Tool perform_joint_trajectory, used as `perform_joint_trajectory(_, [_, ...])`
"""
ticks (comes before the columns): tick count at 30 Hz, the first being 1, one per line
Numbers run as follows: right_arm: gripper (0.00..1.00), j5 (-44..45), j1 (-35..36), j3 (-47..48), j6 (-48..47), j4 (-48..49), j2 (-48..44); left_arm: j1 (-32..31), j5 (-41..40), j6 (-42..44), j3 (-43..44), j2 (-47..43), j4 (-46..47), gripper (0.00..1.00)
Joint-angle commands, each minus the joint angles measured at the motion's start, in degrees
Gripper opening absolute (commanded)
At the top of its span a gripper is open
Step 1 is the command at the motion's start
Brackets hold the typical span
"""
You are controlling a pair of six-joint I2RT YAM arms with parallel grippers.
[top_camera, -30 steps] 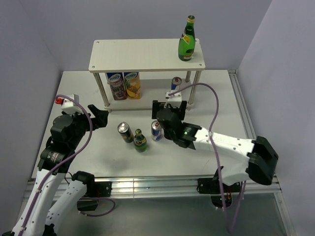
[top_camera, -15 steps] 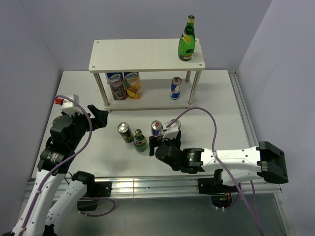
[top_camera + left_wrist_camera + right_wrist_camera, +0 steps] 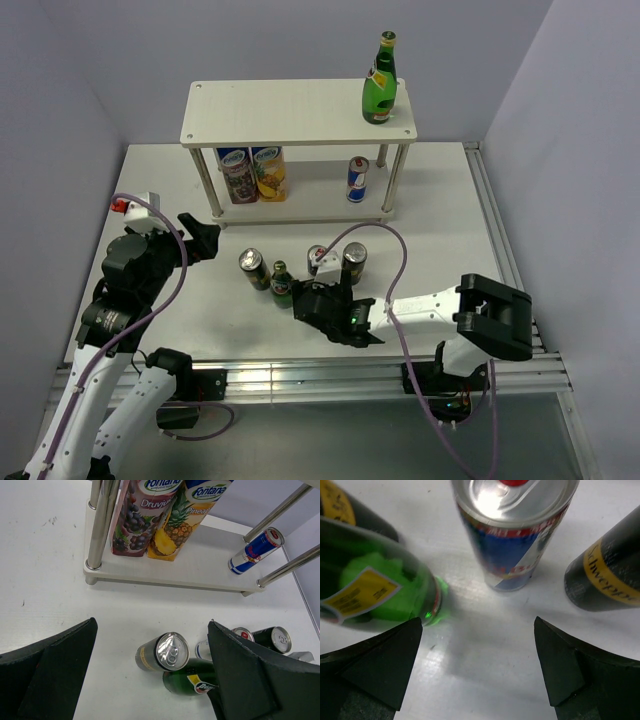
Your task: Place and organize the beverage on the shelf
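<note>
Pretty simple scene: white table (image 3: 450, 200) with the two-tier shelf (image 3: 290, 110) at the back. The left gripper (image 3: 150, 625) and right gripper (image 3: 476, 630) are both spread wide with nothing in them, and the right one sits low, just in front of the loose drinks. Juice cartons (image 3: 240, 175) stand on the lower board, with a green bottle (image 3: 379, 85) up top and a second green bottle (image 3: 284, 285) on the table. A blue can (image 3: 358, 180) shares the lower board, while the other blue can (image 3: 317, 260) and two dark cans (image 3: 253, 269) stand by that table bottle.
</note>
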Motion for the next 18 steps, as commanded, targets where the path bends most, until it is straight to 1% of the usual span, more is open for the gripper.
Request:
perform_joint_trajectory(1, [1.00, 2.3, -2.2, 2.9, -0.7, 4.7, 0.9, 0.3, 0.8, 0.9, -0.4, -0.3, 2.0, 0.99])
perform_joint_trajectory(4, [1.00, 3.2, -3.0, 4.0, -1.5, 5.2, 2.7, 0.3, 0.9, 0.9, -0.3, -0.2, 2.1, 0.99])
perform_joint_trajectory(8, [1.00, 2.8, -5.3, 4.0, -3.3, 10.5, 5.4, 0.3, 1.1, 0.9, -0.4, -0.3, 2.2, 0.99])
perform_joint_trajectory(10, [1.00, 3.8, -6.1, 4.5, -3.7, 11.0, 6.7, 0.3, 1.1, 0.9, -0.4, -0.3, 2.2, 0.99])
perform_joint_trajectory(15, [0.99, 5.1, -9.7, 4.6, -4.9, 17.0, 10.7, 0.3, 1.5, 1.0, -0.4, -0.2, 2.3, 0.99])
perform_joint_trajectory(18, [0.96, 7.2, -11.0, 5.0, -6.1, 20.4, 13.3, 0.3, 1.8, 1.0, -0.4, -0.1, 2.3, 0.99])
